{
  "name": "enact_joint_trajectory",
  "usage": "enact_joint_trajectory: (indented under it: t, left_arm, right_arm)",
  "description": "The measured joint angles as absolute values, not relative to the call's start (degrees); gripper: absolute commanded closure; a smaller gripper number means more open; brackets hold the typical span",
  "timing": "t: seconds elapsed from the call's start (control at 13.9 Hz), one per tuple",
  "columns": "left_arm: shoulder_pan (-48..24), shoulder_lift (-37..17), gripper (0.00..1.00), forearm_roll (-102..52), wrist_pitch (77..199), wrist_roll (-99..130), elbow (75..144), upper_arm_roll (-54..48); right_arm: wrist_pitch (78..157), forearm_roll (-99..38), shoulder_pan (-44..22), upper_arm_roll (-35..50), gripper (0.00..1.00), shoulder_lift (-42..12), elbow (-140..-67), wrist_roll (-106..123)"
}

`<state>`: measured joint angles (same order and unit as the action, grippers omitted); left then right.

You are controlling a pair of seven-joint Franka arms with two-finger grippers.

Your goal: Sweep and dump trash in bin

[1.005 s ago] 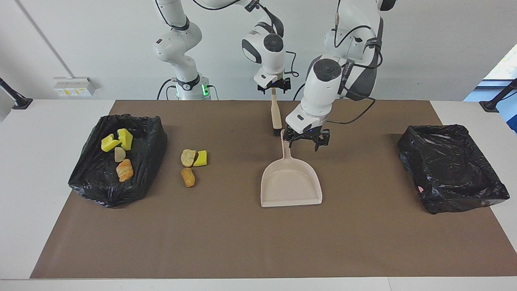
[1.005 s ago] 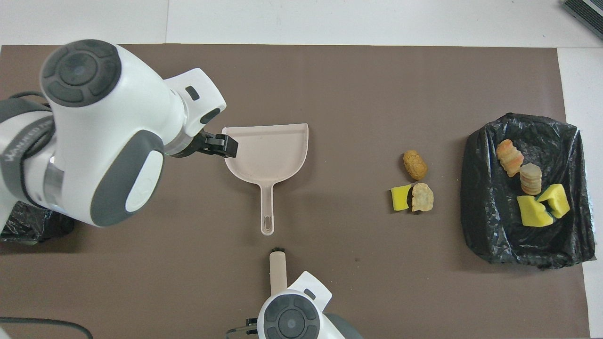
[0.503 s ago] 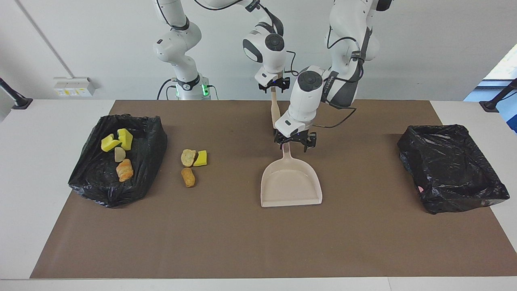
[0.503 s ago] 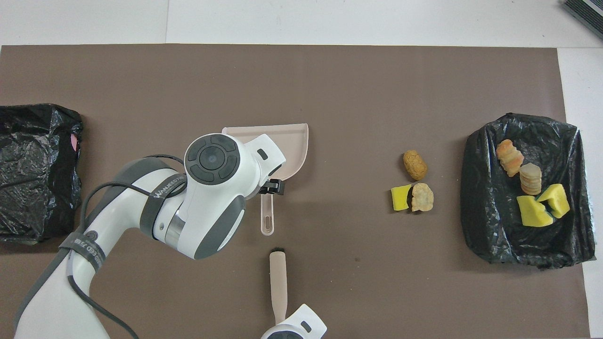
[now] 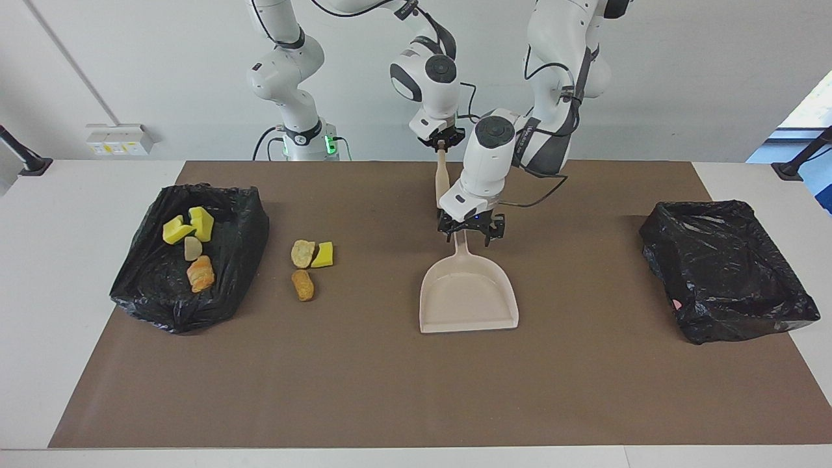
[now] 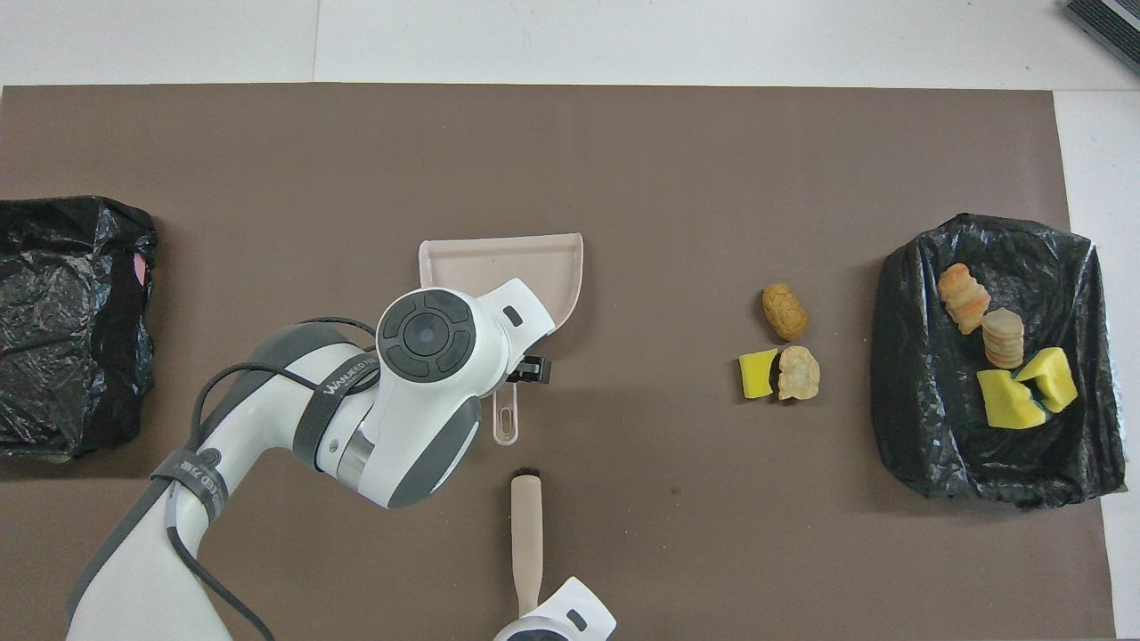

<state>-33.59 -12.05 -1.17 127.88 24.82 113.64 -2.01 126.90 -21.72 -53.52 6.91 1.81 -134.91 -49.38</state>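
One white worktop (image 5: 78, 195), covered across its middle by one brown mat (image 5: 416, 390). Two black bin bags on it: one at the left arm's end (image 5: 725, 270), holding no trash; one at the right arm's end (image 5: 149, 286), holding four bits of trash (image 5: 190, 244) — two yellow sponge chunks, one pale lump, one orange bread-like lump. Two arms above. One beige dustpan (image 5: 468, 299) flat at mid-mat, handle toward the robots. Left pincer (image 5: 469, 233) low over that handle, fingers spread wide to either side of it, not closed on it. One beige brush (image 5: 442, 185) lying on the mat, just nearer the robots than the dustpan handle, black bristles hidden by the left wrist in the facing view. Right pincer (image 5: 442, 142) clamped shut on the end of the brush handle. Three more bits of trash (image 5: 311, 263) loose on the mat between dustpan and filled bag: one yellow sponge chunk touching one tan lump, one orange-brown lump just beside them. Seven bits in all.
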Motion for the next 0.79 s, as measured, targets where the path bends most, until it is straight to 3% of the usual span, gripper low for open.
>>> enact_joint_trajectory:
  t: [0.07, 0.22, 0.57, 0.79]
  left_arm:
    - [-33.59, -12.34, 0.00, -1.17, 128.10, 24.94, 113.65, -2.01]
    - [-33.59, -12.89, 0.09, -1.17, 128.40, 25.05, 113.65, -2.01]
    - [-33.80, -13.16, 0.61, -1.17, 128.51, 25.08, 113.65, -2.01]
    - [-34.25, -13.17, 0.76, -1.15, 128.51, 25.09, 113.65, -2.00]
  right_arm:
    - [126.72, -21.70, -52.75, 6.75, 1.00, 1.85, -134.66, -49.38]
    - [123.74, -20.91, -50.63, 6.53, 1.00, 2.57, -133.76, -49.38]
    - [107.56, -14.16, -40.42, 6.22, 1.00, 11.10, -132.68, -44.97]
    - [101.86, -6.49, -32.81, 6.06, 1.00, 13.90, -132.24, -39.78]
